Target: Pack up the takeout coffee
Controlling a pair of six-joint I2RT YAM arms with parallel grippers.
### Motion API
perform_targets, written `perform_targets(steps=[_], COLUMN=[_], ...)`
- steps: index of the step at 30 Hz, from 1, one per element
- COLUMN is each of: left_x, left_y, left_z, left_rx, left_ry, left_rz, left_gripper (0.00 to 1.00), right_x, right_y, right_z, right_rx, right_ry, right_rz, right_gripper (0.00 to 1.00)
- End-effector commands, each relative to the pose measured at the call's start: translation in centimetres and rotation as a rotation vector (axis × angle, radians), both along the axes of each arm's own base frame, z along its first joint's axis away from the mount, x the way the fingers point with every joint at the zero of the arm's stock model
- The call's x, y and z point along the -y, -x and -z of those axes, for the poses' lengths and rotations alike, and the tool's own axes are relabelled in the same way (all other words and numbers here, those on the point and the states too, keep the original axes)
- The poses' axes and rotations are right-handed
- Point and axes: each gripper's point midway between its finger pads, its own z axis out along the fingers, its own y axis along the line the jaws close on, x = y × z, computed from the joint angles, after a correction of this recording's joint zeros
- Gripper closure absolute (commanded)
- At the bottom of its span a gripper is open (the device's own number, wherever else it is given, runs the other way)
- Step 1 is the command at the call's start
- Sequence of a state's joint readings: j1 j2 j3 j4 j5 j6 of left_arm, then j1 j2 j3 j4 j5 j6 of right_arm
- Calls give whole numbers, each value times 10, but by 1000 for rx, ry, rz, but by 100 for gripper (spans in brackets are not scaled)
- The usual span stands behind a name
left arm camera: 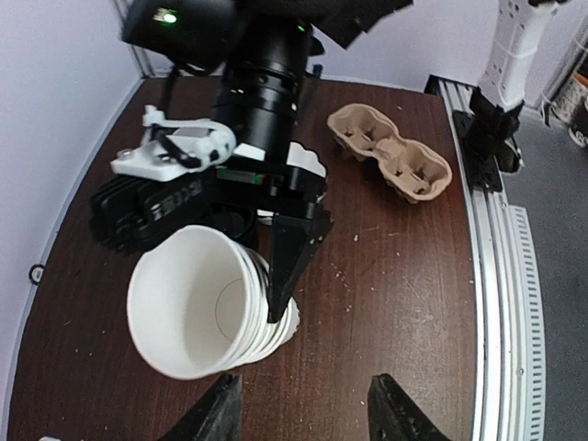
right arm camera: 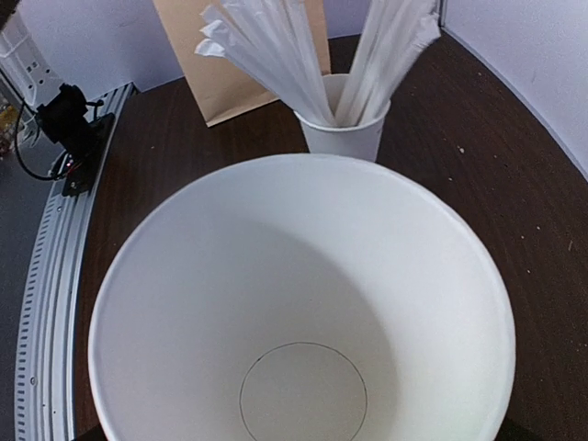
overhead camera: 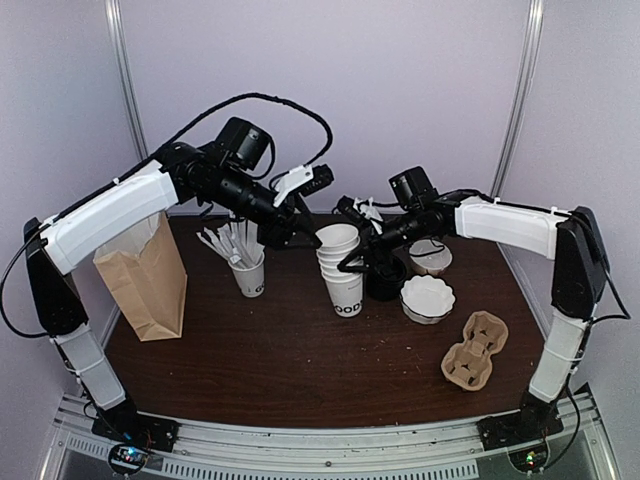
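Left wrist view: left gripper open, empty; right gripper clamps the cup stack. Nested cups could lift together.

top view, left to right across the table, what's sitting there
paper bag → straw cup → cup stack → ruffled white bowl → cup carrier

Looking straight down into a wide, open white paper cup that fills the frame from centre to 6 o'clock, its round base seam visible. At 12 o'clock, just behind it, a smaller white cup holds long white wrapped straws. A brown paper bag stands at 11 o'clock. Dark wooden table; metal rail at 9 o'clock.
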State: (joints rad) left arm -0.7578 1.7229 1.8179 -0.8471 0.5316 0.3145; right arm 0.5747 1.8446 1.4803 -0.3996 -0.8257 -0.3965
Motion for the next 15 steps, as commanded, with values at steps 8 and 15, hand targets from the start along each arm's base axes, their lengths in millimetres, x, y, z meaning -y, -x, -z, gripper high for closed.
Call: perform_targets(steps=[8,15], left_x=[12,18], left_y=[26,37], left_z=[16,29], left_rx=[118,116], left_ry=[-120,-150], left_rz=[114,155], left_gripper=[55,61], right_x=[-10,-13], right_y=[69,78], right_z=[-34,-40], right_rx=[96,98], right_ry=[31,21], right_rz=[-167,-174], right_gripper=[23,23])
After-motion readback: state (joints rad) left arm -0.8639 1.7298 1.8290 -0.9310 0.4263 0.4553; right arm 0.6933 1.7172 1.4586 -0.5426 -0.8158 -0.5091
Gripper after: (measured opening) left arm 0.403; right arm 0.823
